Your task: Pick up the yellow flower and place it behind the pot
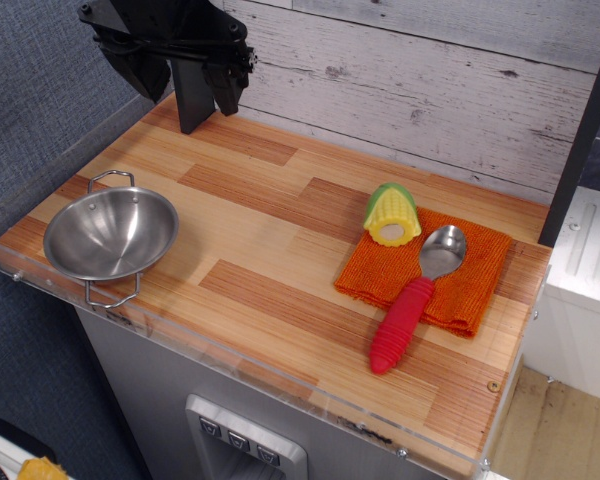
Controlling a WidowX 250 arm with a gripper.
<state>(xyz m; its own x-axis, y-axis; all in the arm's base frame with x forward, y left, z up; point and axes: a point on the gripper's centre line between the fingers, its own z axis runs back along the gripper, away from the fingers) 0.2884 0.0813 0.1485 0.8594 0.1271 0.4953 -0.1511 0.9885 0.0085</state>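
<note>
Observation.image looks down on a wooden worktop (280, 230). Near its right edge the yellow flower (392, 215) (a corn stub with a green husk) lies on the far-left corner of an orange cloth (470, 275). Just beside it a spoon (415, 300) with a red handle crosses the cloth's front edge. At the left edge, well apart, sits the pot (110, 235), upright. Over the far-left corner hangs the gripper (205, 85); its fingers stand apart.
</note>
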